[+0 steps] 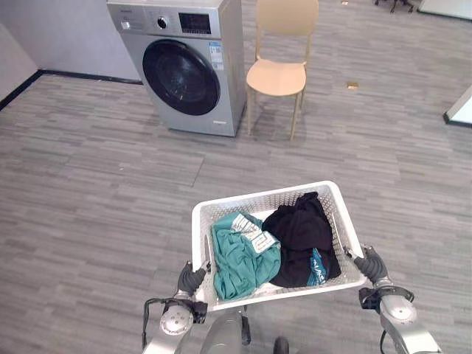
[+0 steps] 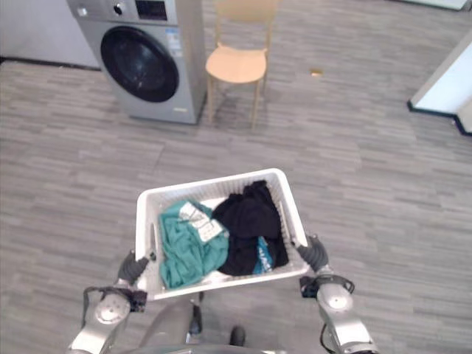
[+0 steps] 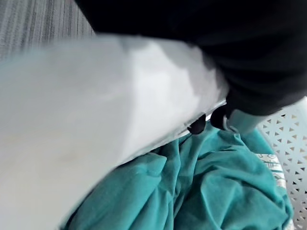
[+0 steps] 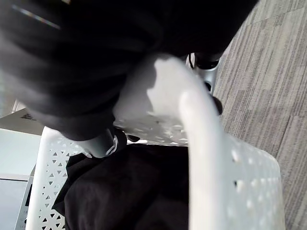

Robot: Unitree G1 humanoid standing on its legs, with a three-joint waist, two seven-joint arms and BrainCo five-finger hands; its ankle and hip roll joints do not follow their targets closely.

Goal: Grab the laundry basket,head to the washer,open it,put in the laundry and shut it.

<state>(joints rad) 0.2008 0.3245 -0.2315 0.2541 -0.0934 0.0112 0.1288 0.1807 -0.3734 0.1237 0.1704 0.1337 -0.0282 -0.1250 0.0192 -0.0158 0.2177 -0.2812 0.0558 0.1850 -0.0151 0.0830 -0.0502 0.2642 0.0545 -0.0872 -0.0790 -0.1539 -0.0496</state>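
Note:
I carry a white perforated laundry basket in front of me, above the grey floor. My left hand grips its left rim and my right hand its right rim. In the left wrist view, dark fingertips hook over the rim above the teal garment. In the right wrist view a finger curls inside the wall. The teal garment and black clothes lie in the basket. The silver washer stands far ahead to the left, its round dark door closed.
A beige chair stands right beside the washer. A small brown object lies on the floor further right. A white wall end juts in at the far right. A wall with dark skirting runs behind the washer.

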